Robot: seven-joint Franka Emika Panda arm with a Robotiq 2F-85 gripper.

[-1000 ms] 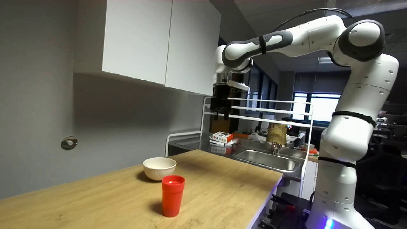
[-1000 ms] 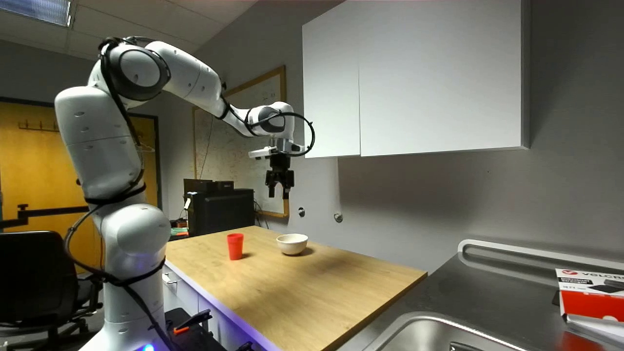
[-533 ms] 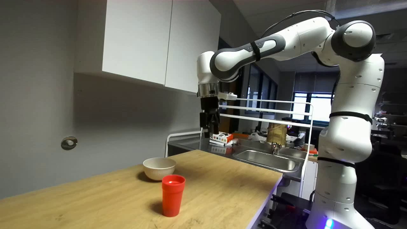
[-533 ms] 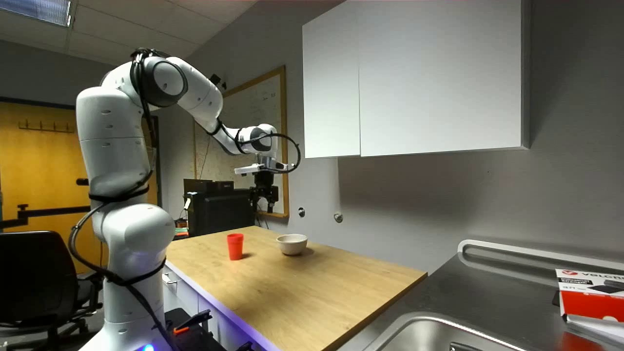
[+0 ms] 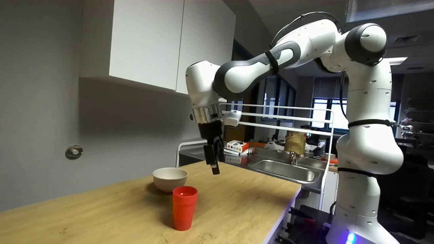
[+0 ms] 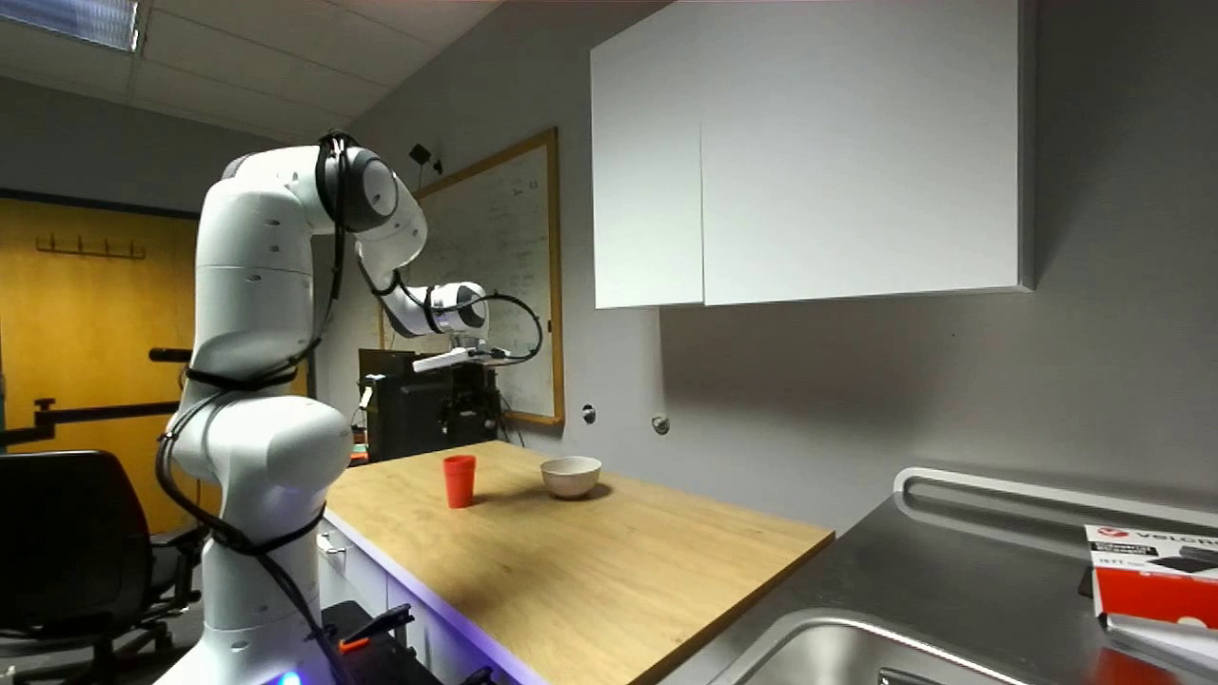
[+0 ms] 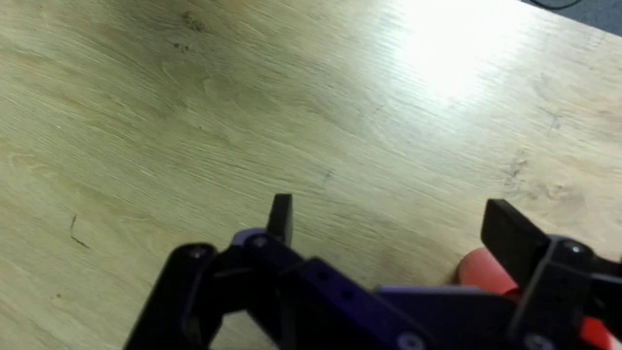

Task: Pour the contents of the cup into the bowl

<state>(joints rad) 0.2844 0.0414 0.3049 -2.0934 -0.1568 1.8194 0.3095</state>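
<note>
The red cup (image 5: pixel 184 208) stands upright on the wooden table, and also shows in an exterior view (image 6: pixel 459 481). Its contents cannot be made out. The cream bowl (image 5: pixel 169 183) stands close by, nearer the wall, and shows in an exterior view (image 6: pixel 571 480); it is out of the wrist view. My gripper (image 5: pixel 216 164) is tilted, above the table and apart from the cup. In the wrist view the gripper (image 7: pixel 388 209) is open, with nothing between its fingers. The cup (image 7: pixel 481 272) lies partly hidden behind the finger at the right.
The wooden table (image 5: pixel 244 193) ends at a dark counter with a steel sink (image 5: pixel 284 171). White wall cabinets (image 5: pixel 145 44) hang above the table near the arm. A white rack (image 5: pixel 288 118) stands behind the gripper. A red-and-white box (image 6: pixel 1151 580) sits on the counter.
My gripper has come down from high up toward the table and the cup, and has tilted. The arm has swung along with it. The cup and bowl have not moved.
</note>
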